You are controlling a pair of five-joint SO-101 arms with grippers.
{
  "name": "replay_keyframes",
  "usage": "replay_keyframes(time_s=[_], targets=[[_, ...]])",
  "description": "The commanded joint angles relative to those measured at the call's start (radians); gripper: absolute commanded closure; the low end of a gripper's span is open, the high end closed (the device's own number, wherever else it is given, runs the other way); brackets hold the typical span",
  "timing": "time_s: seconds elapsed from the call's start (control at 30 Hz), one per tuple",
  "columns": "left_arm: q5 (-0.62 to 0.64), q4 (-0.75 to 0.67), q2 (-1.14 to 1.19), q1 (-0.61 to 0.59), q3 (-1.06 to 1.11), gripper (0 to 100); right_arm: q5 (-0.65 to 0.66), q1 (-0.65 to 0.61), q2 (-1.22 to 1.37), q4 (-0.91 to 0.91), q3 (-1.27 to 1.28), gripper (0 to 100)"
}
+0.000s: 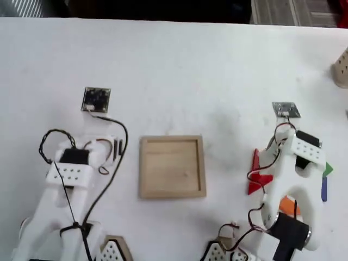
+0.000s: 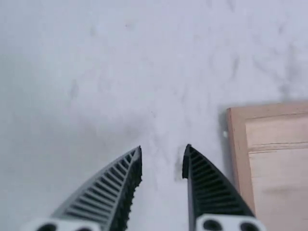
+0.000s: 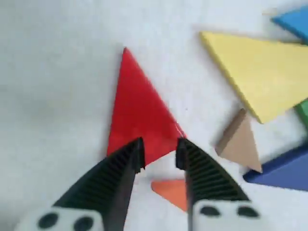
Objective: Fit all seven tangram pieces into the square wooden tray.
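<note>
White desk top takes up nearly the whole high view, matt and faintly smudged with grey. Along its far edge runs a dark strip of room, with a pale ribbed patch at the far left corner and grey slatted flooring towards the far right corner. A pale perforated wooden block stands at the right edge.

Both white arms rise from the near edge. The left arm lies beside the tray's left side, and the left gripper hangs over bare desk with its jaws narrowly parted and nothing between them. The right arm lies over the coloured pieces towards the right edge. The right gripper has its jaws narrowly parted above one corner of the red triangle; whether they touch it I cannot tell.

Between the arms, nearer the near edge than the far one, sits the square wooden tray, with no piece in it.

Beside the red triangle lie the yellow triangle, a dark blue piece, a lighter blue piece, a small tan triangle tipped up on edge, an orange piece and a sliver of green.
</note>
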Motion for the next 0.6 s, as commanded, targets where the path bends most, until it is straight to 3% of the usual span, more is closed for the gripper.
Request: replay_keyframes(time_s=[0.0, 0.23, 0.57], targets=[[-0.011, -0.021, 0.002, -0.004, -0.006, 84, -0.100, -0.053, -0.051, -0.025, 0.037, 76.9], [-0.011, -0.018, 0.002, -0.004, -0.006, 84, -0.120, -0.102, -0.051, -0.166, 0.161, 77.9], [-0.011, -0.052, -0.004, -0.004, 0.025, 84, -0.114, -0.053, -0.050, -0.171, 0.163, 77.6]])
